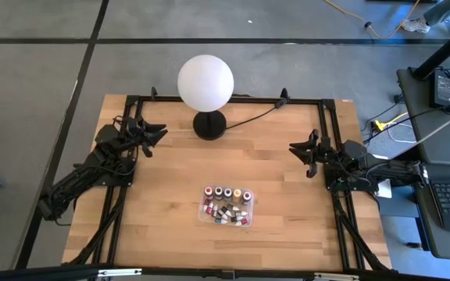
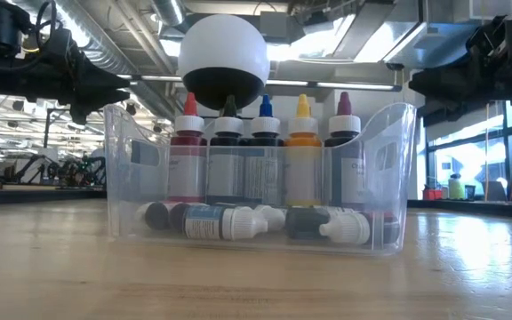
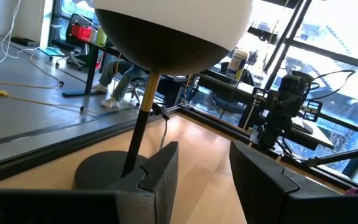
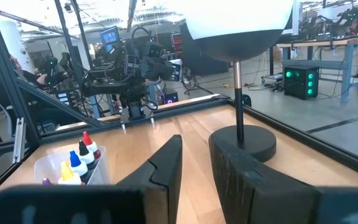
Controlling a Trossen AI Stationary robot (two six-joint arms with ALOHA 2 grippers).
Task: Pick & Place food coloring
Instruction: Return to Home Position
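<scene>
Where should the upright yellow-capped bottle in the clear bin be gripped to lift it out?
Probably the cap and neck, from straight above. The yellow-capped bottle stands upright between close neighbours inside the clear bin, so only its top looks free.

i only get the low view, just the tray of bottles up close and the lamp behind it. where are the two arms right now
observer: the high view shows them at opposite sides. The left gripper is by the table's left edge and the right gripper by its right edge. Both are about level with the lamp base, and neither is over the clear tray.
operator: any bottles loose on the table outside the tray
observer: none that the high view shows. All the food coloring bottles are inside the tray.
</scene>
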